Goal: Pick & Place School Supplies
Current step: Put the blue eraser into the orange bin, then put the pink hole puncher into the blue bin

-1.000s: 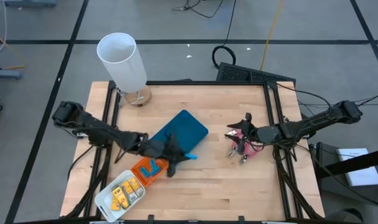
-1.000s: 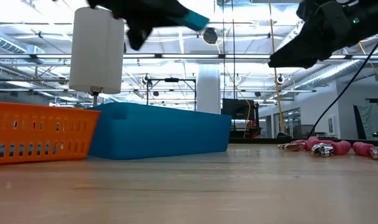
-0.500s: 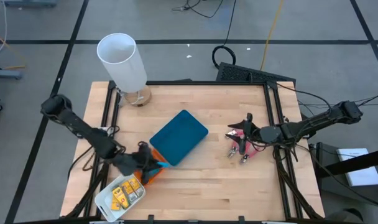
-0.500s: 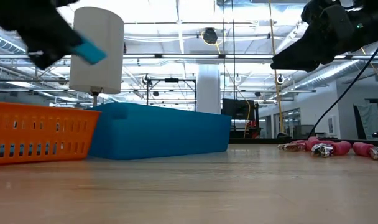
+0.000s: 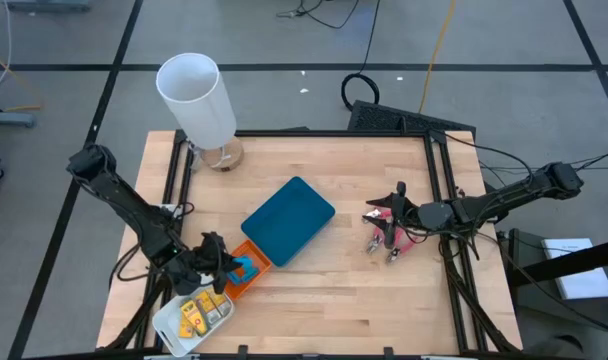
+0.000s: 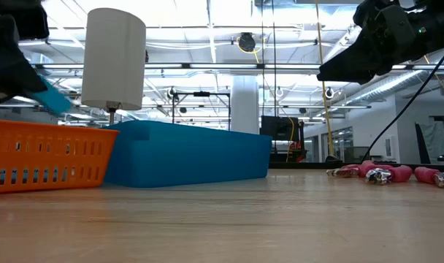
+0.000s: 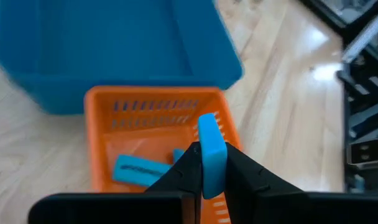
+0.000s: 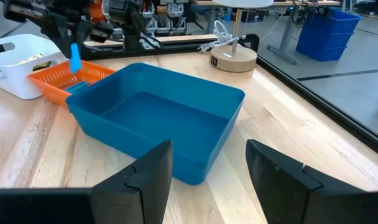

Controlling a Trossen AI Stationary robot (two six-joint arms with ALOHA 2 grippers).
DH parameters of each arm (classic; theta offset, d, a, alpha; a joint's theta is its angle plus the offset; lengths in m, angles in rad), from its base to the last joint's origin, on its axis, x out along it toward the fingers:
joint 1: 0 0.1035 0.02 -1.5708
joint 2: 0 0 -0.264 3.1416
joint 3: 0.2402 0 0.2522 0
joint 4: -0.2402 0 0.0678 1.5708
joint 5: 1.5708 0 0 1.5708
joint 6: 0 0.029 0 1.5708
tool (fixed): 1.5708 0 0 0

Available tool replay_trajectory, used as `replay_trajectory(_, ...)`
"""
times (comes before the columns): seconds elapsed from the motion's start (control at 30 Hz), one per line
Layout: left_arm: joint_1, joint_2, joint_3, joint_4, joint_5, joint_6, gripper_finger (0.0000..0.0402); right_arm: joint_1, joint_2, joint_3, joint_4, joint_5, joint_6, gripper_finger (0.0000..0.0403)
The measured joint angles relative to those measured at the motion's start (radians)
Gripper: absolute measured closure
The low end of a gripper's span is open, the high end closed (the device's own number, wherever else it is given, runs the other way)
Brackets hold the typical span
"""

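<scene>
Beside the teal tray (image 5: 288, 218), the slotted orange tray (image 5: 246, 272) holds light-blue pieces (image 7: 138, 170); the white tray (image 5: 170, 322) beyond it holds yellow blocks (image 5: 204, 305); pink-handled tools (image 5: 392, 236) lie opposite.

Bright, even overhead light with soft shadows; ceiling lamps glare in the low view; the left wrist view is blurred.
</scene>
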Motion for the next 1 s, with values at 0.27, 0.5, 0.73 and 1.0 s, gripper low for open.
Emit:
replay_trajectory(0.27,0.009,0.000,-0.012,-0.004,0.002,-0.028,0.0341,0.000,0.000,0.000,-0.002,0.000,0.000,0.0209)
replay_trajectory(0.5,0.010,0.000,-0.012,-0.004,0.043,-0.028,0.0311,0.000,0.000,0.000,-0.005,0.000,0.000,0.0209)
replay_trajectory(0.73,0.010,-0.002,-0.012,0.002,0.007,0.009,0.0264,0.000,0.000,0.000,-0.005,0.000,0.000,0.0209)
replay_trajectory(1.0,0.050,-0.059,-0.011,0.245,-0.060,0.291,0.0243,0.000,0.000,0.000,-0.005,0.000,0.000,0.0209)
